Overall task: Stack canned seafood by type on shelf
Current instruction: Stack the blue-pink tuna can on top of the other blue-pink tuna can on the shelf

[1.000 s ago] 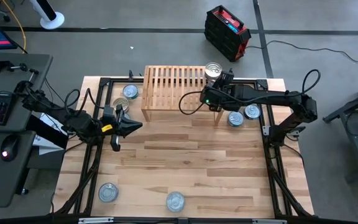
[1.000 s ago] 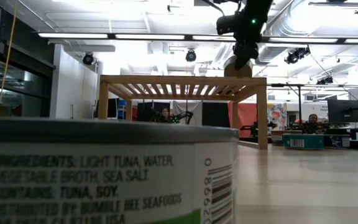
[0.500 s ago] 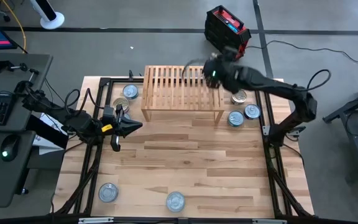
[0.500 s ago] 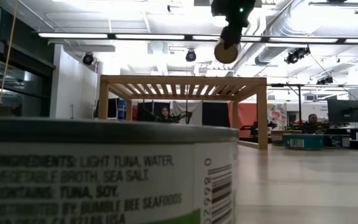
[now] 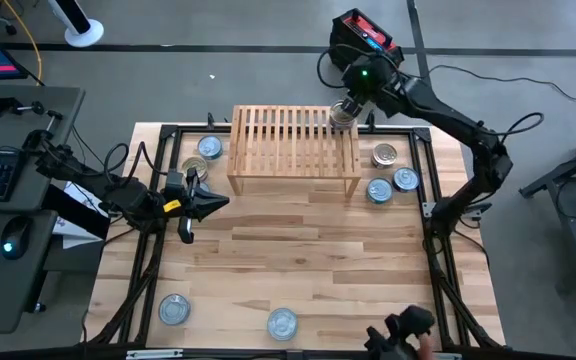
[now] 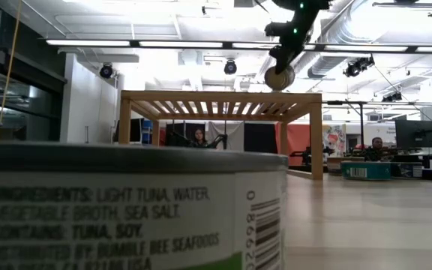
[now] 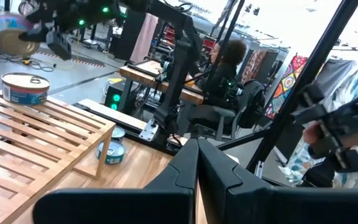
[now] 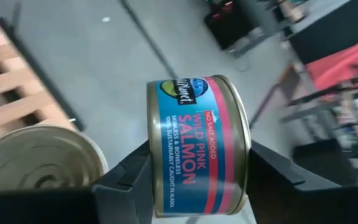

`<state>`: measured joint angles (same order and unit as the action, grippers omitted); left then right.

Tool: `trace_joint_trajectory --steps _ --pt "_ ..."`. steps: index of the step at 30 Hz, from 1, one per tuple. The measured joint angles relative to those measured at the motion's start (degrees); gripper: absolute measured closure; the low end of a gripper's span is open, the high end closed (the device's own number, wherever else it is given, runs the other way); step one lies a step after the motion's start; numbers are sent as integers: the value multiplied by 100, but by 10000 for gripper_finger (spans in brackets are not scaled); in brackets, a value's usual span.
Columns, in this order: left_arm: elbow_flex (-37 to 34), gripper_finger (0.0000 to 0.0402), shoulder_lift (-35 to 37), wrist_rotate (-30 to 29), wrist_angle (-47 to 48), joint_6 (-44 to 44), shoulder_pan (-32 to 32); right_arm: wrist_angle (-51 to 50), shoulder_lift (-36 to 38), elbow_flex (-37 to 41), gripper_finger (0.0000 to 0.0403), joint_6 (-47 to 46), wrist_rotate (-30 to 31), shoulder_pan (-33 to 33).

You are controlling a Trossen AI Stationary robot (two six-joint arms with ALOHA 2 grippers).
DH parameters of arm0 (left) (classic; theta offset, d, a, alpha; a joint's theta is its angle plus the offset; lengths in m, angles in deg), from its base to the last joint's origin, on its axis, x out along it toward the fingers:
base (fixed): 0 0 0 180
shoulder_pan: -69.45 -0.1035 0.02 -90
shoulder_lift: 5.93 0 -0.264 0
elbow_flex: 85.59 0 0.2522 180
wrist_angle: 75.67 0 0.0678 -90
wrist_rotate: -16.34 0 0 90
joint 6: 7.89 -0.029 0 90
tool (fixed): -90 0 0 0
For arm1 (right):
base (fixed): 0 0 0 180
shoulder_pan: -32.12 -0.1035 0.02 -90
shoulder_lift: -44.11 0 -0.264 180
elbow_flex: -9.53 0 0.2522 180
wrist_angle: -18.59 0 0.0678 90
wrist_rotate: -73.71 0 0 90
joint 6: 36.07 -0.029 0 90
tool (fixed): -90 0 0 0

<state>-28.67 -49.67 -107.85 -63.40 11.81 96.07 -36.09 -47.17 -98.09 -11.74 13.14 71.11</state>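
Barely begun. On the shelf (image 5: 268,140), just one tin (image 7: 25,88), at the far right corner. Out on the table (image 5: 298,260), eight loose tins (image 5: 282,323) left to sort. Up above that corner, right gripper (image 8: 197,177) squeezing a salmon tin (image 8: 197,146), tipped on its side. Left gripper (image 5: 208,200) waiting near the shelf's left end, pinched together, empty.

A tin (image 7: 25,88) sits on the slatted shelf (image 7: 39,134), with two more tins (image 7: 110,151) on the table beside its leg. Above it, the right gripper (image 7: 23,38) holds a tilted can (image 7: 8,36). Beyond, a person (image 7: 225,71) sits.
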Motion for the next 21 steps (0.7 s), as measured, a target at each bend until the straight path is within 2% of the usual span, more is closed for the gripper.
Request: trace_joint_trajectory --steps 3,10,21 --pt "0 401 0 -1 -1 2 0 -118 -148 0 233 -129 -367 118" --pt "0 401 0 -1 -1 9 0 -41 -383 0 233 -57 -597 198" --pt "0 401 0 -1 -2 22 0 -672 -420 2 233 14 -823 148"
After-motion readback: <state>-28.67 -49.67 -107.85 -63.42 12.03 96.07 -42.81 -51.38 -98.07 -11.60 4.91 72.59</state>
